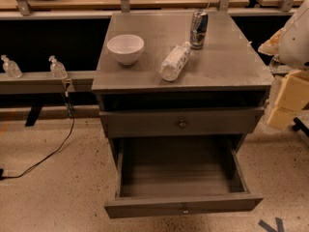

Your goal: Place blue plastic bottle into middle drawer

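Note:
The blue plastic bottle, clear with a white cap and a pale label, lies on its side on the grey cabinet top, between a white bowl and a can. The middle drawer is pulled far out below, its deep tray empty, with a small round knob on its low front panel. My gripper shows at the right edge, just off the cabinet's right side and well away from the bottle. It holds nothing that I can see.
A white bowl stands left of the bottle and a silver-and-blue can stands behind it. The upper drawer is closed. Two small clear bottles sit on a ledge at left. A black cable runs over the floor.

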You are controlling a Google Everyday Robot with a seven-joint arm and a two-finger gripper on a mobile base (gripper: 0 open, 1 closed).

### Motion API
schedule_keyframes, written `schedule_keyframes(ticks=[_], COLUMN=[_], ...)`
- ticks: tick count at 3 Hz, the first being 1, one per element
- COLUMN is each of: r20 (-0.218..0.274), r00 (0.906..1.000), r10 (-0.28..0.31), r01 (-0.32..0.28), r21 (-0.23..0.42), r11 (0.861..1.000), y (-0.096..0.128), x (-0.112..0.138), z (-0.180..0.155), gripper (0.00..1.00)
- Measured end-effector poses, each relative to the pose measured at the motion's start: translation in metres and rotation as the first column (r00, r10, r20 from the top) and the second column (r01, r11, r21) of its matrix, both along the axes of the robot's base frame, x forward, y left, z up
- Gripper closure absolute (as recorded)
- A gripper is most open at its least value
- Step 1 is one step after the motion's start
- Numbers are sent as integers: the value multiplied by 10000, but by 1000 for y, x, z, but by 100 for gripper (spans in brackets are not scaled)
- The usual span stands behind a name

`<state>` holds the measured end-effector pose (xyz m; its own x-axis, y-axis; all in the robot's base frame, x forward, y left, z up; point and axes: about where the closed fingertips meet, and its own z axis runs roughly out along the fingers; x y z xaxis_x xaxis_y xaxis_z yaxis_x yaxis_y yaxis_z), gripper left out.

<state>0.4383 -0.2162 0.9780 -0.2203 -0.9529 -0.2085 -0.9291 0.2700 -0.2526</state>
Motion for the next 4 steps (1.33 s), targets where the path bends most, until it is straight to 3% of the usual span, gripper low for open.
schedule_keyframes(ticks=[1, 2, 3, 4], r20=[14, 143, 323, 175], r00=[10000, 9989, 9951, 9760], r10=[-2, -451, -930, -2170], r01=[2, 440, 851, 1975], r21=[2, 687, 1933, 3482], r11=[10000, 9967, 9774, 9164], y=[0, 1, 16, 28], x=[0, 35, 106, 179], z=[0, -19, -41, -49], gripper=[0, 0, 0, 0])
